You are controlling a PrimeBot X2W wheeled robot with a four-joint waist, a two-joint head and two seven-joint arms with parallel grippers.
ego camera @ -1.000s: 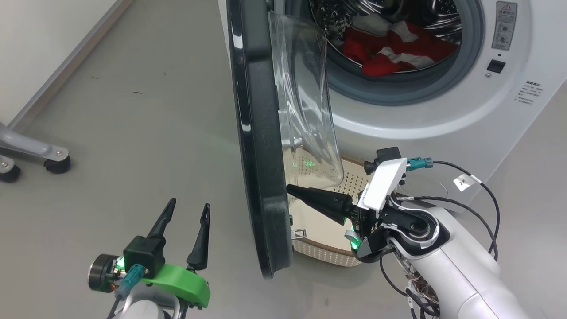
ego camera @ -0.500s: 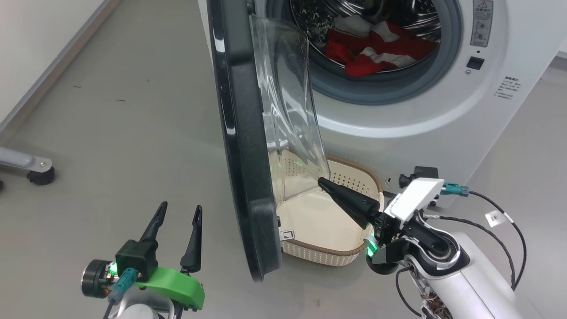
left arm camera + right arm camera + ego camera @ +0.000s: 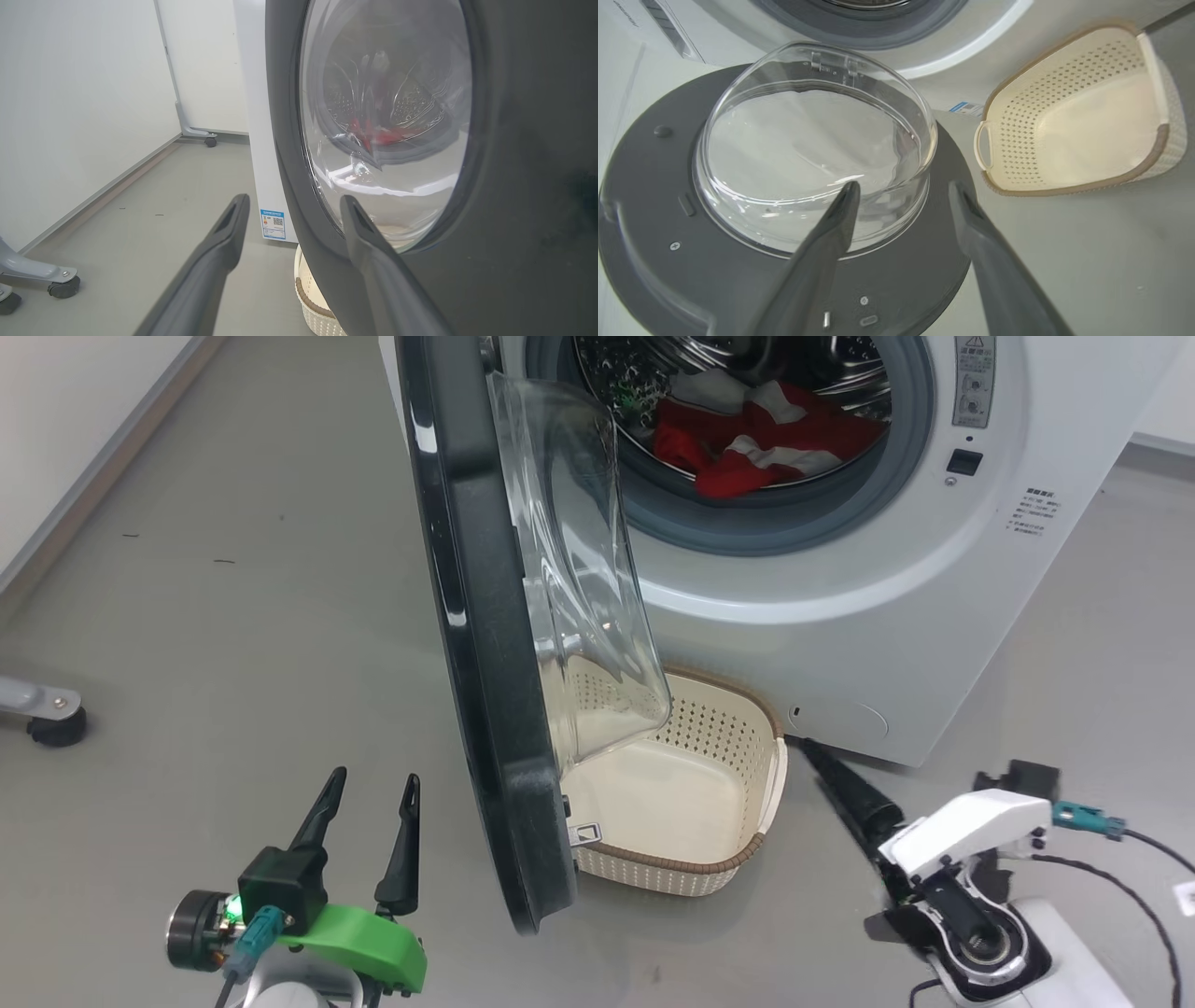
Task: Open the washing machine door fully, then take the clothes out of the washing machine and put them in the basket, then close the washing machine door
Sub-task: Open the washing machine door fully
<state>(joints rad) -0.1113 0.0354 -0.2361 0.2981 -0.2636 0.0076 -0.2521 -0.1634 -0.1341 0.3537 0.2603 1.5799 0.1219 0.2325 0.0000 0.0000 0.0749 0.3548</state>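
Door (image 3: 476, 644) ajar; clothes (image 3: 747, 439) in drum (image 3: 845, 373); basket (image 3: 674, 861) on floor (image 3: 233, 616); left tool (image 3: 373, 777), right tool (image 3: 904, 186) both spread, holding nothing

Washing machine (image 3: 840, 644): top cut off by the head view's upper edge. Print on its front labels (image 3: 1034, 511) is too small to read. Washing machine door (image 3: 476, 644), seen edge-on, hides the left end of the basket (image 3: 686, 873). Clothes (image 3: 747, 439): lower edge visible, lapping over the drum's rim. Through the door glass, left wrist view, they are a warped red blur. Blue sticker (image 3: 272, 224): text illegible.
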